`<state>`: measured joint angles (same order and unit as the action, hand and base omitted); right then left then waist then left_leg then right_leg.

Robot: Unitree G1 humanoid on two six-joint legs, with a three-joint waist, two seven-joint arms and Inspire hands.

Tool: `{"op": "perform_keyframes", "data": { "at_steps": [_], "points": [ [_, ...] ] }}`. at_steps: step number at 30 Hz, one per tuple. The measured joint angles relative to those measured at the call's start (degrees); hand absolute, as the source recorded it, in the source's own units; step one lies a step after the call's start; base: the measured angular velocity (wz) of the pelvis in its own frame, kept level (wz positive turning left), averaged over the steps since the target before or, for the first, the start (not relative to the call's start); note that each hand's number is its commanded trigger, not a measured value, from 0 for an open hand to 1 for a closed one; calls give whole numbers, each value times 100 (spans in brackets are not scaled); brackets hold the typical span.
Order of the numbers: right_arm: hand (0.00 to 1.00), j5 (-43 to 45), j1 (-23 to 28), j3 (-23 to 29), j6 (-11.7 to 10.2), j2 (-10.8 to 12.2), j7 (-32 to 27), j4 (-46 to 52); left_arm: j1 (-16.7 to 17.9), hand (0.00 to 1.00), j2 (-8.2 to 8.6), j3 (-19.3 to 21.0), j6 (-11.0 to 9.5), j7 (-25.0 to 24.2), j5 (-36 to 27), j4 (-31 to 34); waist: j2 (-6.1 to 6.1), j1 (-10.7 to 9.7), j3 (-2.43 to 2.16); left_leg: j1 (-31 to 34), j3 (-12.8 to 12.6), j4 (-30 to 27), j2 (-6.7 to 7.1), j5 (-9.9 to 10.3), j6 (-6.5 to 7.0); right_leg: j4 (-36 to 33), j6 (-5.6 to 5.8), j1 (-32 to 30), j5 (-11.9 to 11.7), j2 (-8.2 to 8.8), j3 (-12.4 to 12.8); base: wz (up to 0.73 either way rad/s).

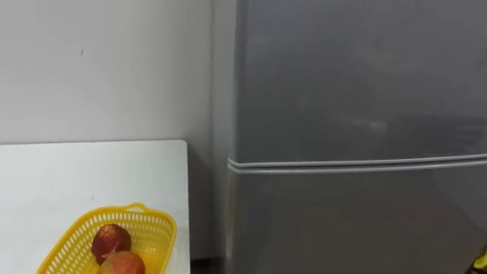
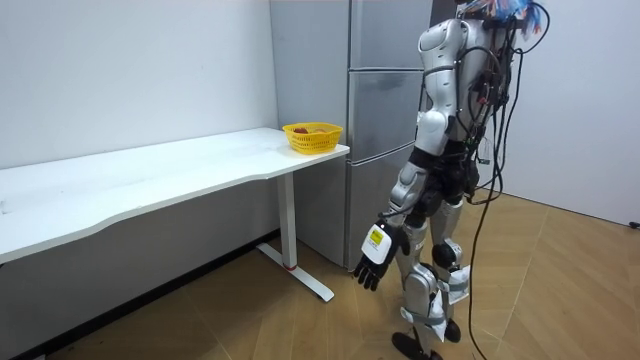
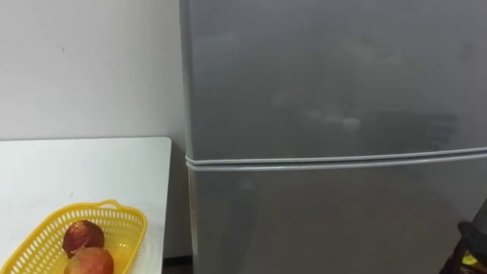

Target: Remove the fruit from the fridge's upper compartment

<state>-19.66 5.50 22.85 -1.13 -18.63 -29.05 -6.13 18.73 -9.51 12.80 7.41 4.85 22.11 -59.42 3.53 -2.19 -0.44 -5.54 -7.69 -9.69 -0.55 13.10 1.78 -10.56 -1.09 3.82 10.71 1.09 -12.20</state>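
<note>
**Standing at the shut fridge, hands empty**

Hanging beside the thigh in the room view, the left hand [image 2: 378,262] is released: its fingers [image 2: 366,279] droop loosely, curl round nothing and touch nothing. A dark sliver of the right hand [image 3: 473,247] shows at the lower right corner of the right eye view, in front of the fridge. It is released, but I cannot tell whether it touches the door.

The robot stands upright, close to the fridge [image 2: 375,130] and facing it, with the table [image 1: 91,175] on its left. At the near corner of the table sits a yellow basket [image 1: 68,243]. It holds two reddish fruits: one [image 1: 122,264] in front overlapping the other [image 1: 111,240] behind.

Just beyond the table's right edge rises the grey fridge. Its upper door [image 1: 358,84] is closed flush, and so is the lower door [image 1: 342,221]. A pale seam [image 1: 358,164] runs between them. Whatever the upper compartment holds is hidden behind that door. Behind the table is a plain white wall [image 1: 99,68].
</note>
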Motion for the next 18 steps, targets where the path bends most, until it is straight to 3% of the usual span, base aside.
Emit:
{"op": "perform_keyframes", "data": {
  "at_steps": [3,7,13,18],
  "points": [
    [0,-1,77,-1,148,106,-57,-22,25,0,1,-1,99,-17,4,12,-21,-56,18,0,-6,9,0,0,0,-3,1,-14,2,-2,18,-1],
    [0,28,155,-19,149,125,-87,-637,24,0,-14,-2,131,-16,5,116,-3,-77,2,-26,-16,5,1,0,0,-2,2,9,4,-7,42,0],
    [0,20,229,-124,246,185,-20,-1516,66,0,-8,-4,238,-14,-3,136,17,-49,12,-99,-42,10,0,-1,0,8,2,67,4,-13,84,-2],
    [0,33,287,-301,253,397,169,-2531,75,0,5,-6,252,-63,-7,157,-9,-55,14,-104,-37,12,1,0,1,91,15,107,-10,-20,76,2]
  ]
}}
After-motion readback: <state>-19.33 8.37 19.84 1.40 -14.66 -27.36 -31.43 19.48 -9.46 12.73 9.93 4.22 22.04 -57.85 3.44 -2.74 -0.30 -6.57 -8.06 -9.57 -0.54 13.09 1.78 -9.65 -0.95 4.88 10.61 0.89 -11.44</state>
